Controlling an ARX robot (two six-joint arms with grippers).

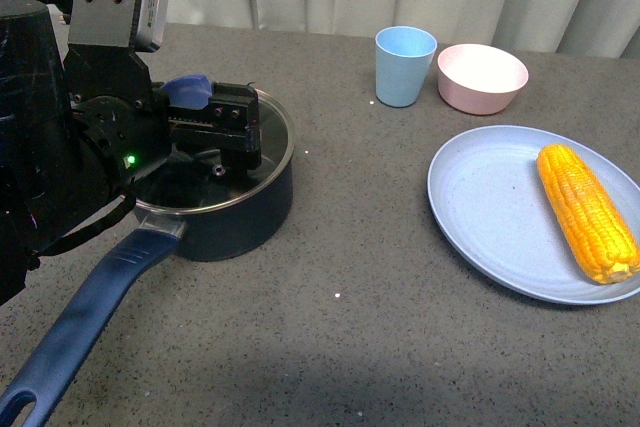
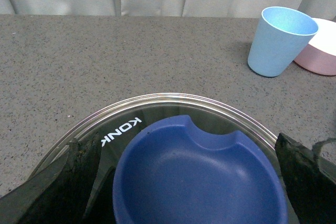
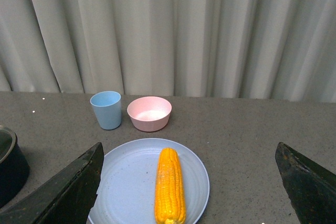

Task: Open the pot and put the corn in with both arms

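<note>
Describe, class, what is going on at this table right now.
The black left gripper is over the dark navy round saucepan, its jaws open either side of the blue knob on the steel-rimmed glass lid, which is still on. The yellow-orange corn cob lies untouched on the pale blue round plate, with the open right gripper facing it.

Front overlooks table (image 1: 350,347); left wrist hugs lid (image 2: 157,109); right wrist distant; cup (image 1: 405,65) shared.

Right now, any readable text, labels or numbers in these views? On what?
"KONK": white letters on the glass lid, left wrist view; the blue knob may hide more letters.
No text shows on the cup, bowl, plate or corn.
</note>
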